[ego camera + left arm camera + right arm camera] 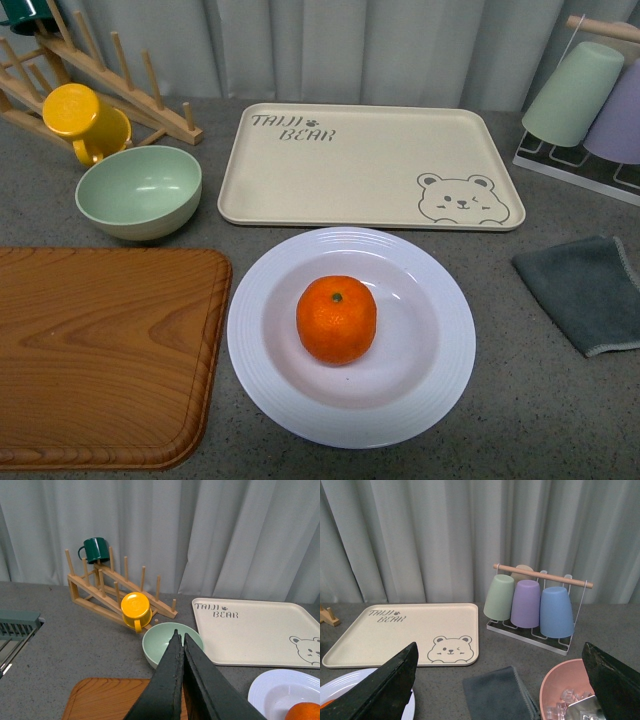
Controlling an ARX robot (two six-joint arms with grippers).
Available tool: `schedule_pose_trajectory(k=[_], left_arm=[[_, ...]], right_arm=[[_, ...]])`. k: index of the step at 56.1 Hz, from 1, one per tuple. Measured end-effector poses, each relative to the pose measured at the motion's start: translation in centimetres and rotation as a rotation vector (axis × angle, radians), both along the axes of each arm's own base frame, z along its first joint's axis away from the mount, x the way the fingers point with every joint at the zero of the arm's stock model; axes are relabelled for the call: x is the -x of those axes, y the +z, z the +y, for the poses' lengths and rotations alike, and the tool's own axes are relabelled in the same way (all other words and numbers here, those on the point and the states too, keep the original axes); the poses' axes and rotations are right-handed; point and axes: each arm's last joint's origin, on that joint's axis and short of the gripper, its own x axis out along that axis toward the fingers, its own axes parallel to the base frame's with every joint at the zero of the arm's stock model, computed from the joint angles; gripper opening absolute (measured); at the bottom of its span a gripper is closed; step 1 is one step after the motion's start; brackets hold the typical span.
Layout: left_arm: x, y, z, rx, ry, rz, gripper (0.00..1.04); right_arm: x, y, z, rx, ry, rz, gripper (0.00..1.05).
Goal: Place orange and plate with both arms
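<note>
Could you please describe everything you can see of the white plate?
The large round white plate looks smooth and glossy, deep in the middle, with a wide rim of concentric ridges. It lies flat on the grey tabletop, just on the near side of the beige bear tray and close beside the wooden board; whether it touches either is unclear. A bright orange fruit sits in its well, slightly left of centre.

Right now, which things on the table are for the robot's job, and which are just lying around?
For the job: the orange, sitting in the white plate.

Just lying about: bear tray, green bowl, yellow mug, wooden board, grey cloth, pastel cups, pink bowl.
</note>
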Motion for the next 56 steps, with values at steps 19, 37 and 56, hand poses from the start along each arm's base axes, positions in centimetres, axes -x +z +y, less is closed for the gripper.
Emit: schedule_pose_trajectory(k=[19, 37, 56], left_arm=[[0.9, 0.0, 0.0, 0.000, 0.000, -0.002, 0.04], [1.6, -0.2, 0.0, 0.000, 0.001, 0.008, 0.04], [2.5, -0.3, 0.0, 0.000, -0.001, 0.005, 0.42]], right_arm=[[0.0, 0.0, 0.0, 0.000, 0.000, 0.000, 0.96], [0.0, 0.0, 0.0, 0.000, 0.000, 0.000, 0.96], [0.0, 0.0, 0.0, 0.000, -0.003, 0.002, 0.96]])
